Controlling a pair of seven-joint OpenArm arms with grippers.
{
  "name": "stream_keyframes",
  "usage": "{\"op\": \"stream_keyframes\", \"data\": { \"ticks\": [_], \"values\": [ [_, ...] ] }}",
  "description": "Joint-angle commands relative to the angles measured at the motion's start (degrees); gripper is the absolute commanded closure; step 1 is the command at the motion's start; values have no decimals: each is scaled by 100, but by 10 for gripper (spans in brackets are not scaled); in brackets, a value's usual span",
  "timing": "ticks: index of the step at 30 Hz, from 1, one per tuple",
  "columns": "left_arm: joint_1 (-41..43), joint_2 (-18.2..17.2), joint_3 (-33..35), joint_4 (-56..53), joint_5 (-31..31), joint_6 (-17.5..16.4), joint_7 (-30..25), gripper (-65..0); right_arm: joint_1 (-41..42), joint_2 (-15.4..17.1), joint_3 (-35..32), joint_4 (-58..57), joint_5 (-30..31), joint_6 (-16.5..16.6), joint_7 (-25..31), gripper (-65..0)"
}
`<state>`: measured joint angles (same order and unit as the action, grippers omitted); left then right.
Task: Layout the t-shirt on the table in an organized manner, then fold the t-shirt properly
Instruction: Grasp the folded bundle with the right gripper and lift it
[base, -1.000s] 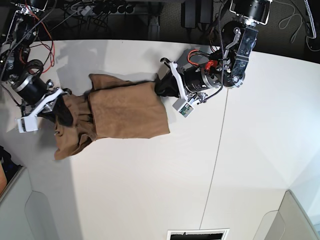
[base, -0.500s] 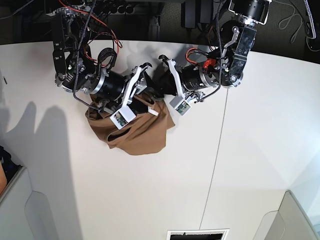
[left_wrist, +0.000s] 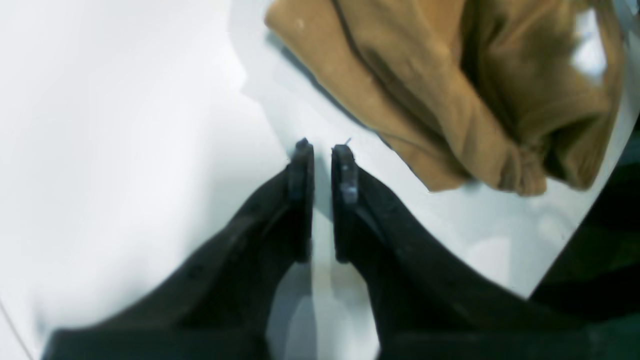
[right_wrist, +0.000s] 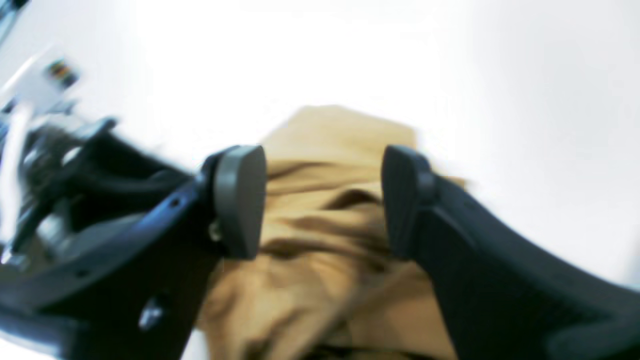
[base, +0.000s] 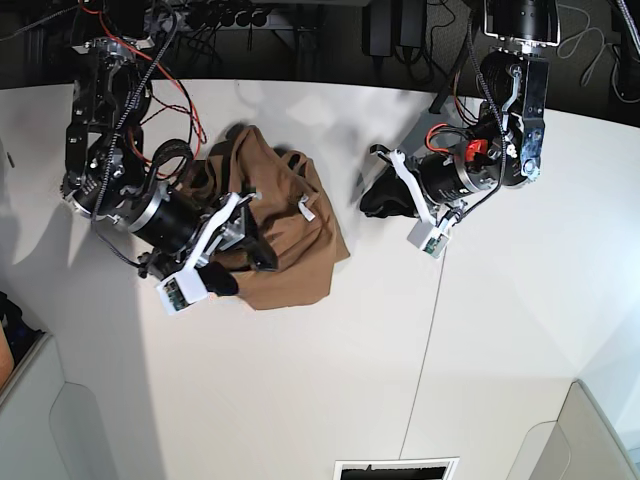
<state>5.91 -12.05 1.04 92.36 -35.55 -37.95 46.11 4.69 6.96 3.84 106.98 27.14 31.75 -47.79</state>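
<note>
Operator: Currently, where does the t-shirt (base: 285, 240) lie, and in what condition?

Technician: It sits bunched in 1 loose heap on the table (base: 300, 400), just left of the centre of the base view. Folds overlap and a small white tag shows on top. No sleeve or hem is laid flat, so layout is judged not yet achieved.

Operator: State of the 2 grippers?

Technician: The right gripper (right_wrist: 322, 200) stands wide above the heap, cloth visible between its pads but not pinched. The left gripper (left_wrist: 322, 165) is narrow, nearly closed on nothing, over bare table just beside the shirt's edge.

Operator: Handling properties?

Technician: Judged soft, light and limp. It will drape and drag, not hold shape, and cannot break. Pinch 1 thin layer at a corner or seam, such as a shoulder or the hem, with 1 gripper on each side. Grabbing the middle of the heap would likely lift several layers together.
</note>
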Motion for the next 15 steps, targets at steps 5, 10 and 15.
{"op": "stream_keyframes", "data": {
  "ticks": [5, 10, 15],
  "values": [
    [-66, -33, 81, 101, -114, -87, -103, -69, 295, 17, 407, -450, -149, -48, 420, -148],
    [-63, -31, 236, 101, -111, -87, -131, -69, 350, 15, 407, -1110, -109, -42, 264, 0],
    [-66, -28, 319, 85, -105, -87, -313, -69, 17, 15, 396, -1161, 927, 181, -380, 0]
  ]
}}
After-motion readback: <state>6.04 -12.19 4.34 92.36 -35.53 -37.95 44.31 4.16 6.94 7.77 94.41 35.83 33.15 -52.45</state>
